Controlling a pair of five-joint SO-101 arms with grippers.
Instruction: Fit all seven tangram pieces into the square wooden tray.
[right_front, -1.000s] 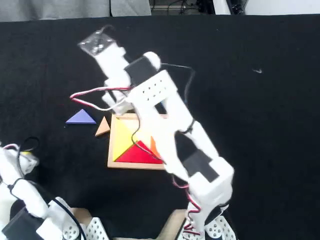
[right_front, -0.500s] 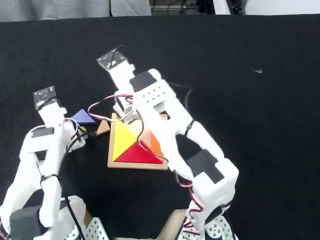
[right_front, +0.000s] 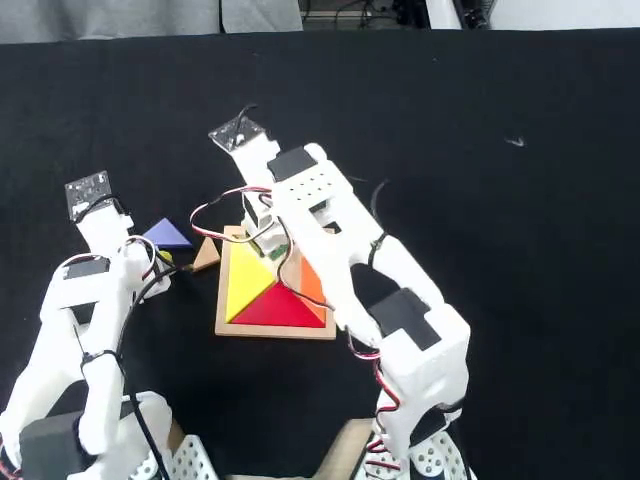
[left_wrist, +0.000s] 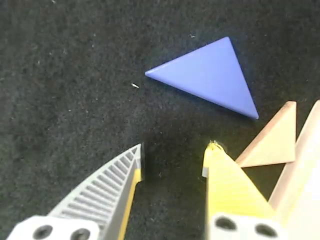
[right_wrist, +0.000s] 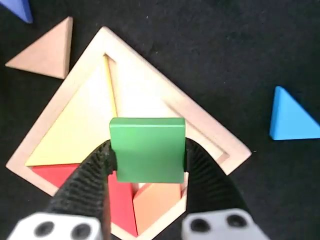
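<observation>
Tangram tray (right_wrist: 210, 122) part-filled, green square up in the air

Right pincer (right_wrist: 147, 162) is clamped on the green square (right_wrist: 147, 142) by two opposite flat edges, over the tray near its bare corner, beside the yellow triangle (right_front: 245, 280) and red triangle (right_front: 280, 308). Left pincer (left_wrist: 174, 152) hangs spread and empty near the purple triangle (left_wrist: 207, 77) on the tabletop (right_front: 500, 250). Pieces look like light, stiff painted wood, probably slick, so I'd grip straight edges, not points.
</observation>
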